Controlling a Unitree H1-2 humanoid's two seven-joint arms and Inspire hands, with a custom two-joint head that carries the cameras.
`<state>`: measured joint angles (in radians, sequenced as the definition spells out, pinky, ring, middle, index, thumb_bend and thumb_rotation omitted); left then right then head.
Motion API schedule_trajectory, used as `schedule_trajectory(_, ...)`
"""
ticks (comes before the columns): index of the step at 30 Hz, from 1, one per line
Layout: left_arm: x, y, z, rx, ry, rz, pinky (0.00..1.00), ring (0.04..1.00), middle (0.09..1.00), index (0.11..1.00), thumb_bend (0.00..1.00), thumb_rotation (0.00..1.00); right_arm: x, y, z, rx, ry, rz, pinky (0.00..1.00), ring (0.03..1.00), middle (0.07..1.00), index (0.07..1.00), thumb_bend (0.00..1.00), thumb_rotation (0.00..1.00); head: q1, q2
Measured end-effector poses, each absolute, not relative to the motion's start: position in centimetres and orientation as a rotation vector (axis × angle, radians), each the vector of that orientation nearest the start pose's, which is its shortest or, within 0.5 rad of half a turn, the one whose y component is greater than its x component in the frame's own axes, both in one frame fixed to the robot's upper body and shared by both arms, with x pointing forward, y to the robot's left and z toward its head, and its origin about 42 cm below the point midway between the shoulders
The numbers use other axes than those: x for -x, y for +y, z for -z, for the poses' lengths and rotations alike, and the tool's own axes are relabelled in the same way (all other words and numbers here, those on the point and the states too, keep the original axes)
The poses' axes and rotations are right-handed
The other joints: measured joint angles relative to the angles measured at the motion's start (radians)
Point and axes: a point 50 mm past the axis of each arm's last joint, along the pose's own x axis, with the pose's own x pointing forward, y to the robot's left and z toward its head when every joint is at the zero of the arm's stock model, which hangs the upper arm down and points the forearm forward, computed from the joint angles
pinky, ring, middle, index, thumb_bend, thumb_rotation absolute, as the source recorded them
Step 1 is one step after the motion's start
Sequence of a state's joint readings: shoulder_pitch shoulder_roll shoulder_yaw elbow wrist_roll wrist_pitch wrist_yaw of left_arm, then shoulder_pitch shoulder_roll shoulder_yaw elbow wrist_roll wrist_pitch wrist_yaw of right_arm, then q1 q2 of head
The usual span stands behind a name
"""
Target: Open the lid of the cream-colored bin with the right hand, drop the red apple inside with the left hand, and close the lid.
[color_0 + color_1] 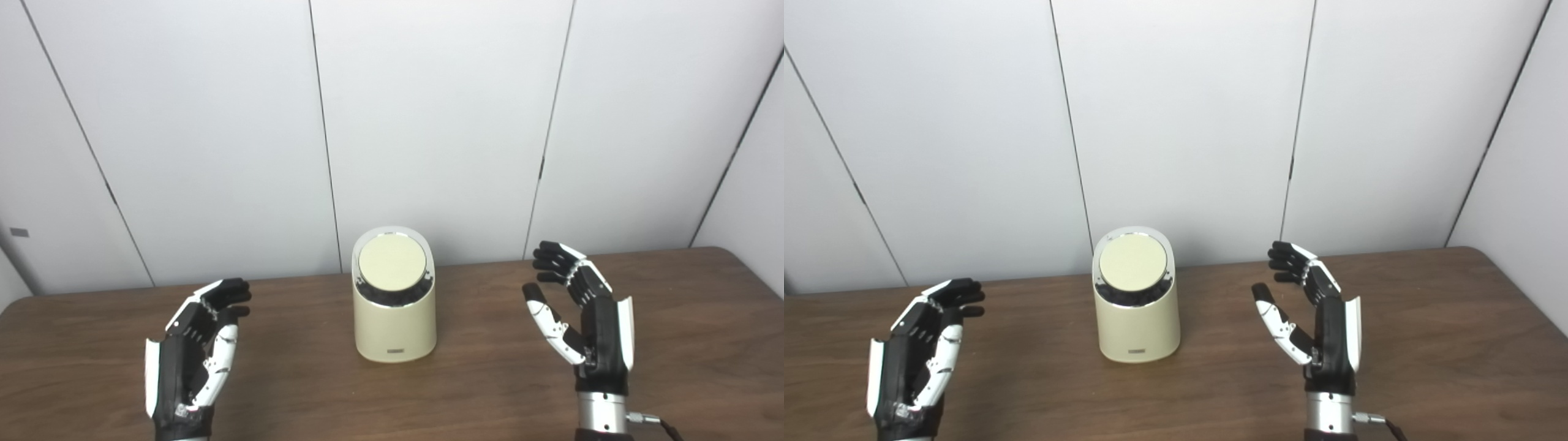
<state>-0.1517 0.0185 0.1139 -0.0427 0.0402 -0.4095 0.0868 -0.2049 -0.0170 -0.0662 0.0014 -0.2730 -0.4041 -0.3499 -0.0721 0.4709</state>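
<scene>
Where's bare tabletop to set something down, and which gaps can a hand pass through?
Bare table lies right of the right hand and in front of the bin. Open gaps separate the bin from the right hand and from the left hand. Behind the bin, the wall crowds it.

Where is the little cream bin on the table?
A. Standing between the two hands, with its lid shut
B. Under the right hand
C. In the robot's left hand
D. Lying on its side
A: the cream-colored bin stands upright on the table with its round lid closed, and the open left hand and right hand hover on either side without touching it.
</scene>
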Motion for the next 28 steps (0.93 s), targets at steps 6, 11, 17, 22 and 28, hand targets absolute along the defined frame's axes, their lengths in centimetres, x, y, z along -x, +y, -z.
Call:
schedule_trajectory(6, -31.77, 23.69, -17.85, -0.026, -0.598, -0.170, 0.61, 0.670, 0.684, 0.670, 0.27, 0.36, -33.21, -22.76, -18.56, 0.170, -0.638, 0.326, 0.60, 0.661, 0.683, 0.699, 0.27, 0.32, 0.003, -0.002)
schedule_trajectory(11, -31.78, 23.71, -17.86, -0.024, -0.598, -0.172, 0.61, 0.672, 0.689, 0.674, 0.28, 0.39, -33.21, -22.77, -18.56, 0.168, -0.638, 0.327, 0.60, 0.659, 0.680, 0.692, 0.28, 0.31, 0.002, 0.000)
schedule_trajectory(17, -31.79, 23.73, -17.87, -0.021, -0.599, -0.173, 0.60, 0.671, 0.688, 0.672, 0.28, 0.40, -33.21, -22.76, -18.56, 0.170, -0.638, 0.326, 0.59, 0.658, 0.679, 0.691, 0.26, 0.29, -0.002, -0.002)
schedule_trajectory(22, -31.81, 23.72, -17.89, -0.014, -0.599, -0.172, 0.60, 0.671, 0.686, 0.669, 0.28, 0.38, -33.24, -22.77, -18.48, 0.173, -0.635, 0.326, 0.59, 0.654, 0.674, 0.686, 0.28, 0.32, -0.003, -0.002)
schedule_trajectory(28, -31.82, 23.76, -17.87, -0.010, -0.599, -0.171, 0.60, 0.671, 0.686, 0.671, 0.28, 0.38, -33.46, -22.85, -17.97, 0.193, -0.620, 0.322, 0.59, 0.658, 0.678, 0.689, 0.30, 0.41, -0.002, -0.002)
